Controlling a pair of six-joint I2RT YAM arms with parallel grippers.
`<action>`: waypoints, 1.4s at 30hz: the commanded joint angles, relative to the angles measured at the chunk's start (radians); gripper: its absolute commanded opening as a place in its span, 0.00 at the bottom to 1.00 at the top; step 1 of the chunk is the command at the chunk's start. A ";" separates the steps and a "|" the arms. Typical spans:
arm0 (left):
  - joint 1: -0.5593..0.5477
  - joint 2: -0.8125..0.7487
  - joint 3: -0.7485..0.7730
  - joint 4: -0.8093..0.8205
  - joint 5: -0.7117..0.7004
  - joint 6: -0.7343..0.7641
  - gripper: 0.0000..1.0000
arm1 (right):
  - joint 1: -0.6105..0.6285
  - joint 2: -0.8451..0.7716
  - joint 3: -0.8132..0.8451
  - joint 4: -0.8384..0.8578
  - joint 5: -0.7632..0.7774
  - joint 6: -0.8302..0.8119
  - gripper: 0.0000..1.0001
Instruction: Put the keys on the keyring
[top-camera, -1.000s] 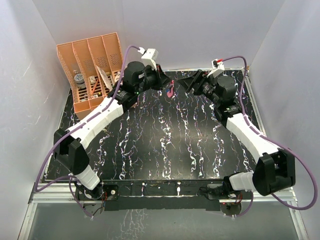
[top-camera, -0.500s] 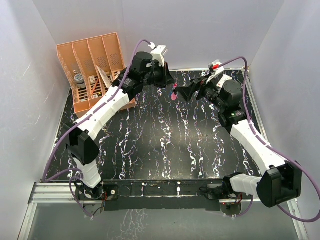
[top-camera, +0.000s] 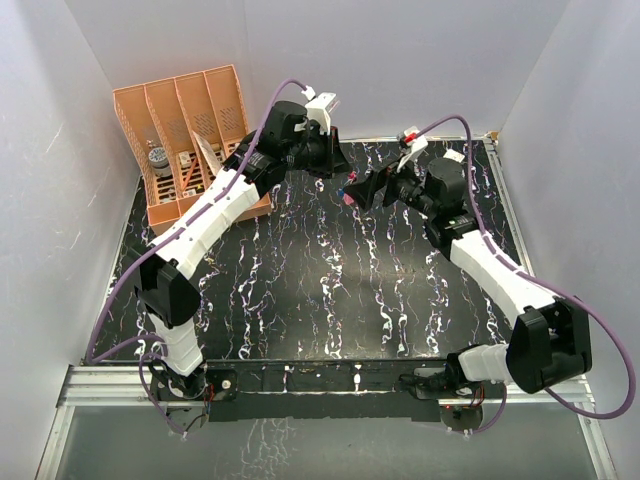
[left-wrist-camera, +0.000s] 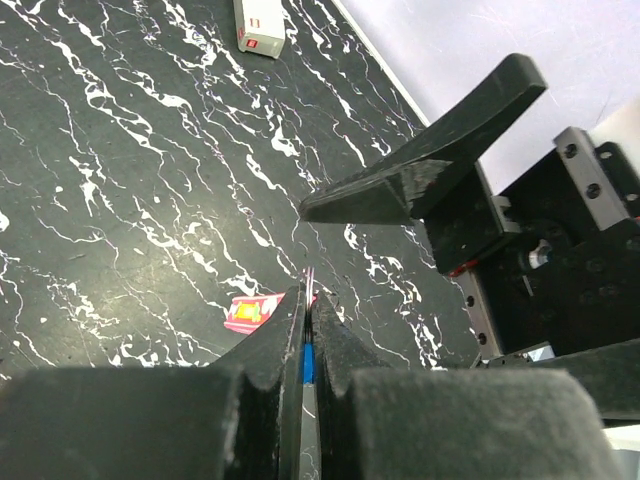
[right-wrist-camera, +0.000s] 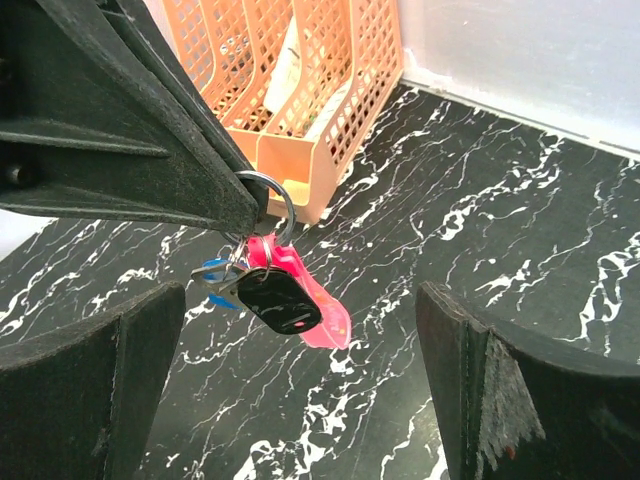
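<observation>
The keyring (right-wrist-camera: 322, 318), a glossy pink strap on a thin metal ring (right-wrist-camera: 274, 198), hangs with black key (right-wrist-camera: 281, 304) and half-hidden blue key (right-wrist-camera: 211, 272) from the clenched left gripper (left-wrist-camera: 306, 305) above the white-veined black table (right-wrist-camera: 520, 220); the right gripper (top-camera: 362, 188) gapes wide beside it.

White walls (top-camera: 400, 60) are standing around the table (top-camera: 330, 290) at the back and on both sides, and soft, even light is falling on them. The table top is showing a black surface veined with white, like marble. An orange mesh file rack (top-camera: 185, 130) is sitting in the far left corner, with small items lying in its slots. A small white box (left-wrist-camera: 262, 25) is lying near the wall's foot. A metal rail (top-camera: 100, 380) is running along the near edge.
</observation>
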 joint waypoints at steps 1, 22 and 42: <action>-0.004 -0.010 0.051 -0.027 0.047 0.003 0.00 | 0.019 0.008 0.029 0.078 -0.020 0.034 0.98; -0.015 -0.023 0.047 -0.167 0.066 0.019 0.00 | 0.052 0.078 -0.004 0.178 0.132 0.082 0.98; -0.015 -0.064 0.009 -0.300 0.045 0.037 0.00 | -0.010 0.060 -0.035 0.058 0.168 -0.009 0.98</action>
